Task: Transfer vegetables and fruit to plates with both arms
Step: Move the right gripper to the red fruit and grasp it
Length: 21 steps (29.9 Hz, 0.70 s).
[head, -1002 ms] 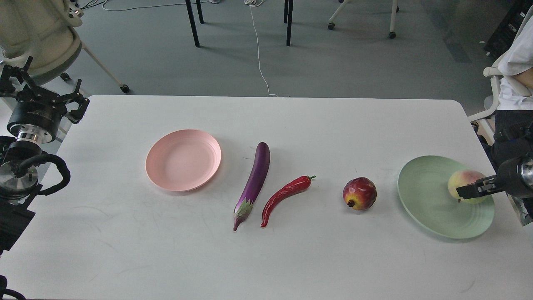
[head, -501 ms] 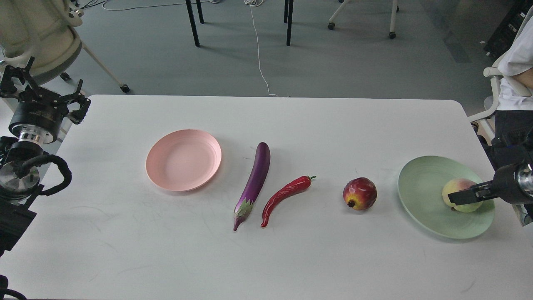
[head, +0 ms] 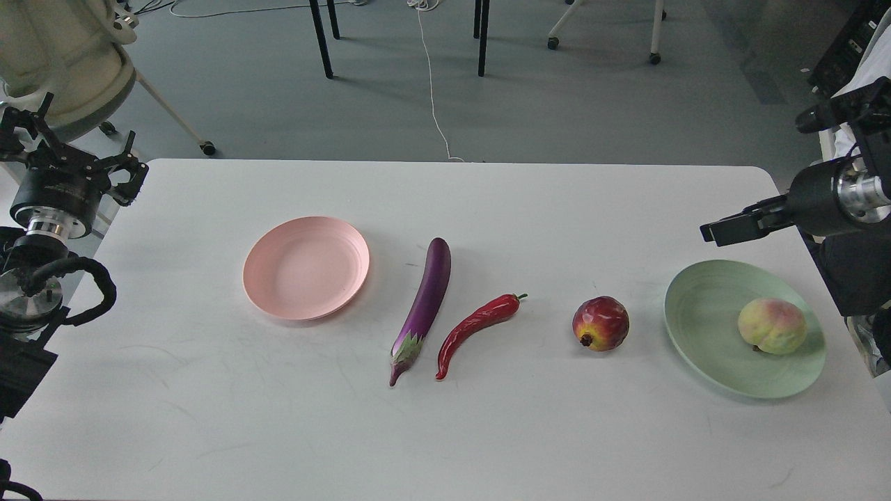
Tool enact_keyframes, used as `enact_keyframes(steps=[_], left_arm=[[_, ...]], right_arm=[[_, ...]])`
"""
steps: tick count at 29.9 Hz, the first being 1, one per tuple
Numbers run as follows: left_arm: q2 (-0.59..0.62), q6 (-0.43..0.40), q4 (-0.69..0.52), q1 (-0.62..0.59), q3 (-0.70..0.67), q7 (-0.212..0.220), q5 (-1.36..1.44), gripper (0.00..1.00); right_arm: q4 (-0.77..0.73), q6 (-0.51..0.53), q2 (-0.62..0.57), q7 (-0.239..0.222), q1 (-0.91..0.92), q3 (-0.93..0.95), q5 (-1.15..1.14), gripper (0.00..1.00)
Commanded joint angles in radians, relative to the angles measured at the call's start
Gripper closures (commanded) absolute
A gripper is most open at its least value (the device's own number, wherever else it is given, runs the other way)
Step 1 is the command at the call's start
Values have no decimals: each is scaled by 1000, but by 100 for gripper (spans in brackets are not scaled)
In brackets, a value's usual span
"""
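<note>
Now the peach (head: 772,325) sits alone on the green plate (head: 703,327), toward its three o'clock side. Up at about twelve o'clock from that plate hangs the right gripper (head: 724,228), holding nothing; whether its fingers are parted I cannot tell. At nine o'clock of the plate lies the pomegranate (head: 601,323), then the chili (head: 477,329), the eggplant (head: 424,304) and the pink plate (head: 306,267). Off the table's (head: 445,431) ten o'clock corner, the left gripper (head: 69,149) is spread wide and carries nothing.
</note>
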Motion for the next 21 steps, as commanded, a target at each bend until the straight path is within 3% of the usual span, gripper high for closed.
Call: enact_keyframes(steps=[1, 10, 21], left_arm=[[0, 0, -1, -1, 0, 1, 0, 1], [-3, 0, -1, 1, 0, -2, 0, 2], [0, 0, 1, 5, 0, -2, 0, 2]], right_arm=[[9, 1, 90, 0, -19, 3, 5, 2], [-23, -2, 283, 2, -108, 1, 0, 2], [-93, -9, 384, 2, -188, 1, 0, 3]])
